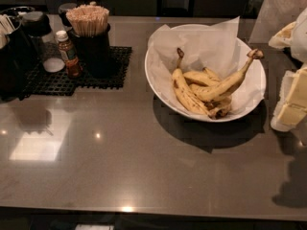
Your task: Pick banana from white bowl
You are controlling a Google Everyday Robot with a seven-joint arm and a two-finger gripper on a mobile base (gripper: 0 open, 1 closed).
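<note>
The white bowl [154, 78], wide and lined with thin white paper, stands on the counter right of centre. Several bananas lie in it. The banana [226, 85] is the long slender curved one on top. Its thin stem rises to the right and ends in a dark knob near the bowl's right rim. A thicker brown-spotted banana [183, 93] lies to its left, and small stubby ones lie between and under them. My gripper [290, 98], cream and white, is at the right edge of the view, just right of the bowl and apart from the banana.
A black cup of wooden stirrers [90, 41], a small sauce bottle [68, 54] and a shaker [41, 38] stand on a black mesh mat [103, 74] at the back left. A dark holder [12, 56] is at the far left. The counter's front edge [144, 209] runs along the bottom.
</note>
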